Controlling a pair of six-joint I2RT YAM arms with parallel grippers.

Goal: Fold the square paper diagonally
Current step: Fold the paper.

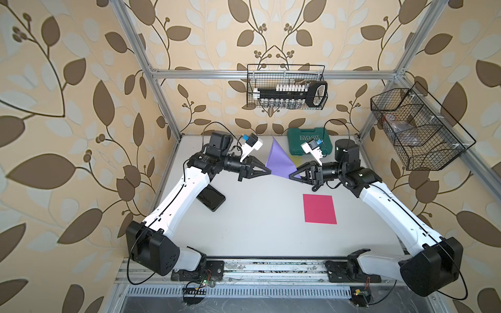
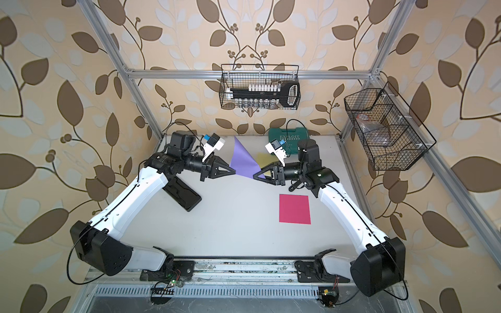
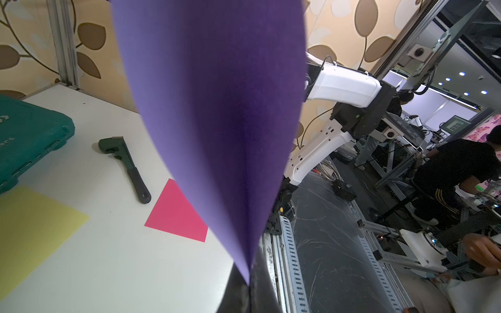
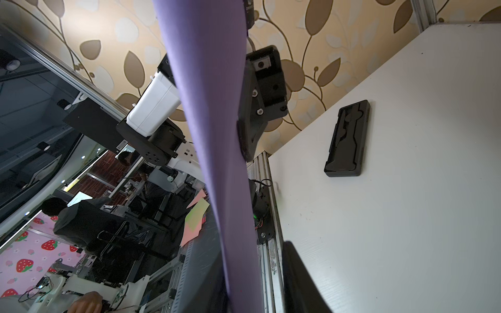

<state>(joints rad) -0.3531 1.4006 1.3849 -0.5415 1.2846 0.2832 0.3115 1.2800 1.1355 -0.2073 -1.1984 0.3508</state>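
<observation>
Purple paper [image 1: 279,162] hangs above the worktop [image 1: 257,216], doubled into a loose triangle; left claw [image 1: 270,172] clamps a corner, right claw [image 1: 290,177] looks parted. Creasing remains.

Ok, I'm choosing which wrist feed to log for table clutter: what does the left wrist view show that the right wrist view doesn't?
Only the left wrist view: the green toolbox, a wrench, the yellow paper and the pink paper. Only the right wrist view: the black case lying on the table. Both: the purple paper, held up close in front of the lens, and the white table.
</observation>
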